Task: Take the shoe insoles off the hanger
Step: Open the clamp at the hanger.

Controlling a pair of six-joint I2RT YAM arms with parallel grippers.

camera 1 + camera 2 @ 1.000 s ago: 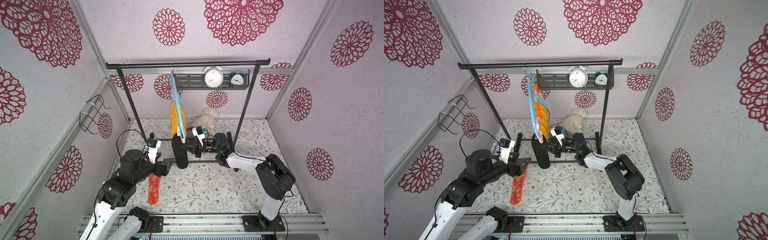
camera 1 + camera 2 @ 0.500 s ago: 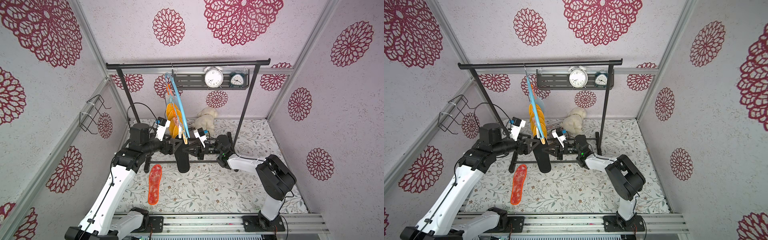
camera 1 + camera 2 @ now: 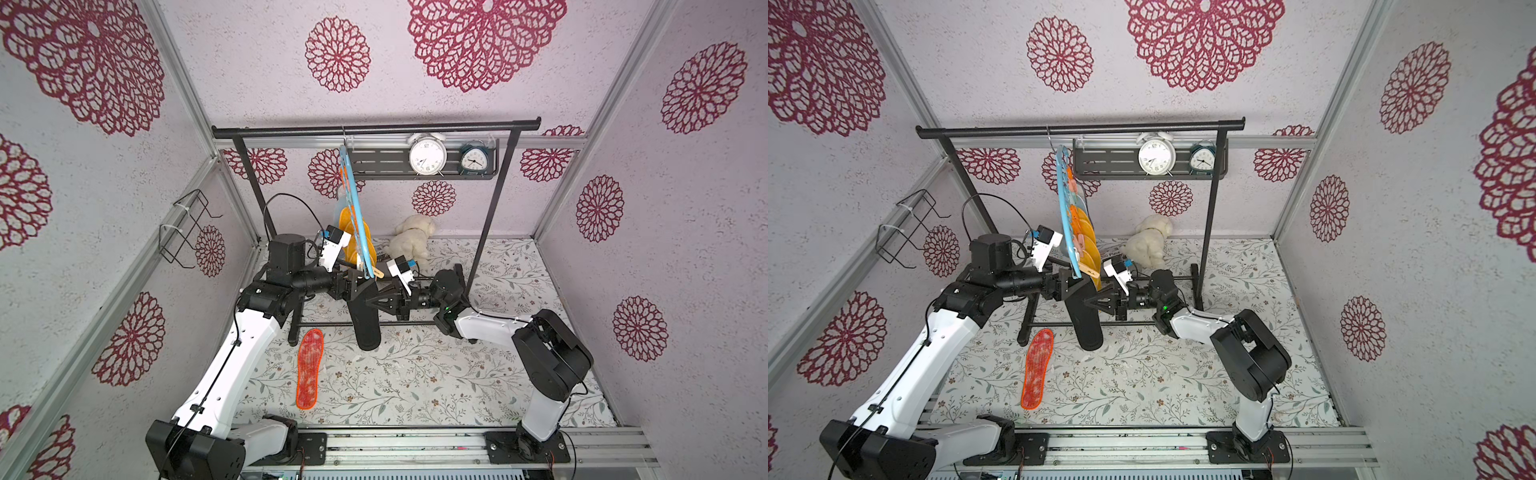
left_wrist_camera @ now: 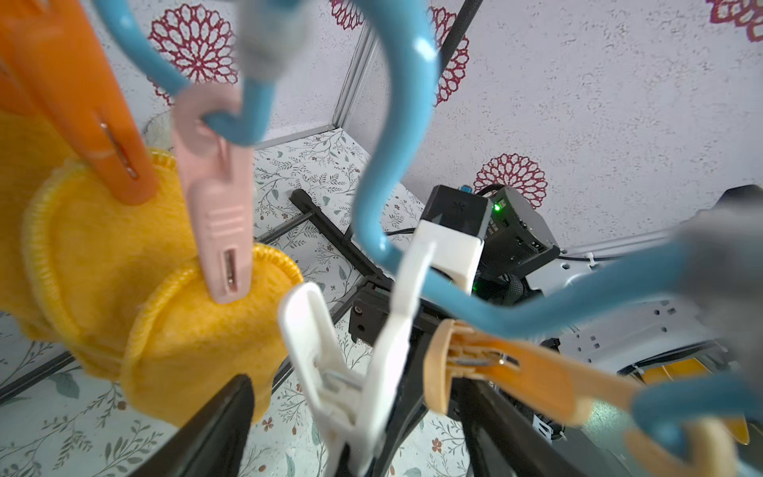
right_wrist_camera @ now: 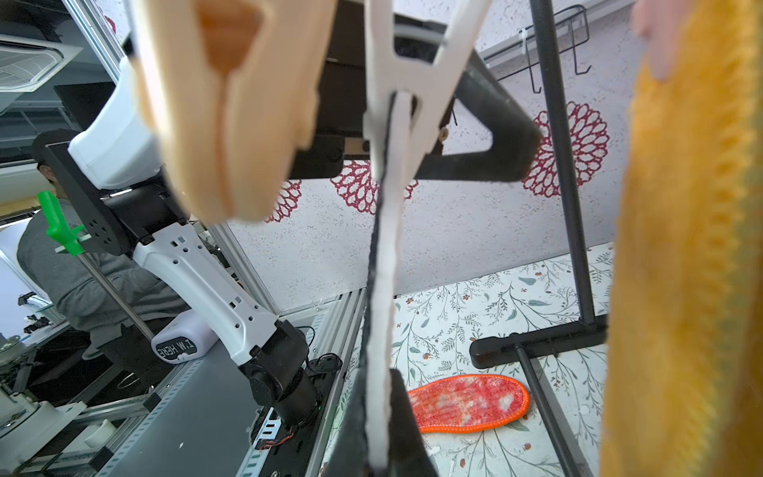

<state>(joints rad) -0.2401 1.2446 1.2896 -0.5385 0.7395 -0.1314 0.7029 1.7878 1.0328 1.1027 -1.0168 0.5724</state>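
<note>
The light-blue hanger (image 3: pixel 352 195) hangs on its hook from the rack bar, with several orange-yellow shoe insoles (image 3: pixel 348 232) pegged to it. A black insole (image 3: pixel 365 328) dangles from the white peg (image 4: pixel 351 371) at the hanger's low end. My left gripper (image 4: pixel 359 446) is open, its fingers (image 4: pixel 214 429) standing either side of that white peg. My right gripper (image 5: pixel 380 437) is shut on the black insole (image 5: pixel 382 289), seen edge-on, below the peg. A mottled red insole (image 3: pixel 309 368) lies flat on the floor. In both top views the two grippers meet at the hanger's bottom tip (image 3: pixel 1084 274).
The black garment rack (image 3: pixel 374 126) spans the back, with its legs and floor bar (image 5: pixel 536 342) close behind the grippers. Two clocks (image 3: pixel 428 153) sit on a shelf on the back wall. A plush toy (image 3: pixel 411 241) lies behind, and a wire basket (image 3: pixel 183 228) is on the left wall.
My left arm rose from above the red insole on the floor to the hanger, and its open fingers now straddle the white peg. The hanger swung slightly. My right gripper kept hold of the black insole.
</note>
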